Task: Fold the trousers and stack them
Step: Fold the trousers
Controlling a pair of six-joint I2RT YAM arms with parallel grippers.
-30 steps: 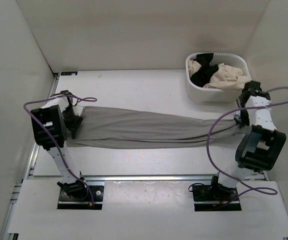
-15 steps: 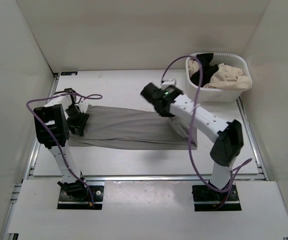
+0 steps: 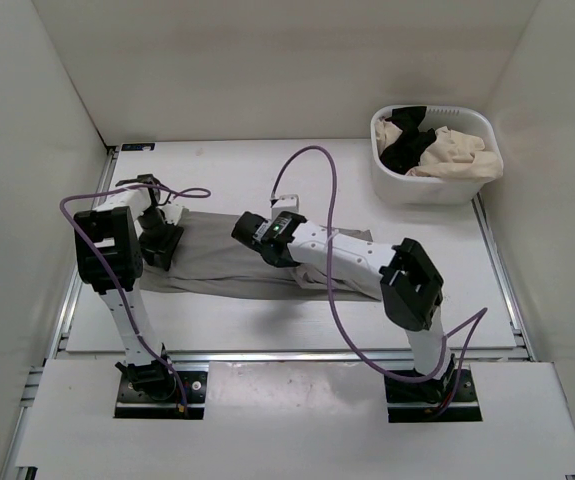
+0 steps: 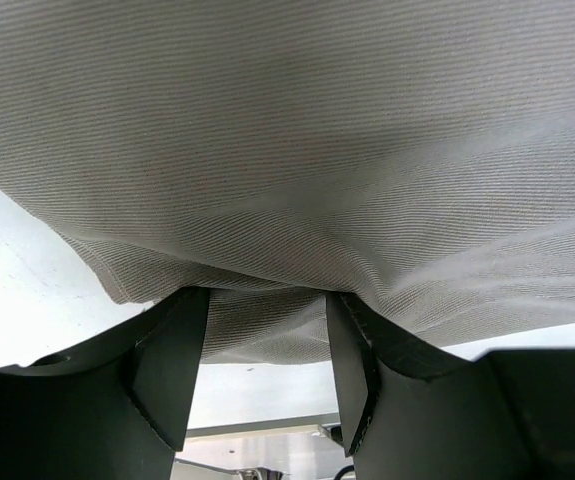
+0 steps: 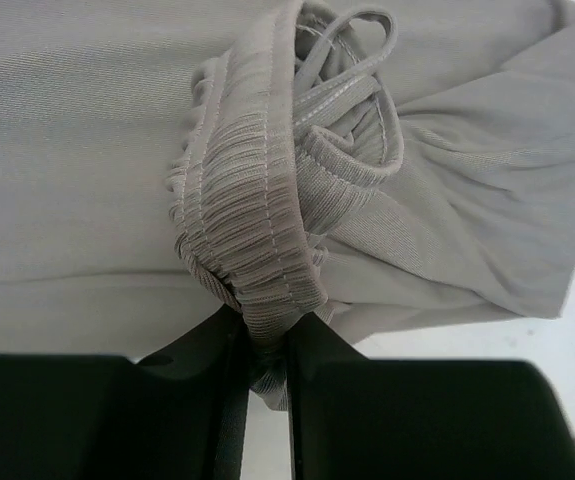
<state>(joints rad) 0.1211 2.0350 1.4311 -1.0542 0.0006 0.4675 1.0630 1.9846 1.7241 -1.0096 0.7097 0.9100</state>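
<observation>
**A:** Item 1?
**B:** Trousers (image 3: 207, 262), 1 pair, plain grey. They lie on the table (image 3: 267, 170), left of centre, running from the left arm to under the right arm's forearm. Well apart from the basket.

**A:** Tools?
**B:** 2. The left tool (image 3: 159, 243) is at the left end of the trousers. In the left wrist view its 2 fingers (image 4: 172, 365) stand partly apart, and a fold of the grey cloth (image 4: 287, 150) fills the gap between them, but it does not grip the trousers there. The right tool (image 3: 244, 229) is over the middle of the cloth. In the right wrist view it (image 5: 265, 350) is closed tight on the ribbed waistband (image 5: 252, 230), which is bunched above a flat layer of the same grey cloth. 1 looped cord (image 5: 352, 55) shows beside the band.

**A:** Containers?
**B:** 1 white basket (image 3: 432, 190), at the far right corner of the table. Contents: 1 black garment (image 3: 404, 150) and 1 beige garment (image 3: 457, 150), both heaped above the rim.

**A:** Cables?
**B:** 2, purple, 1 per arm. The left cable (image 3: 137, 195) loops near the left wrist. The right cable (image 3: 312, 155) arches high over the table.

**A:** Arms?
**B:** 2, bases at the near edge.
</observation>
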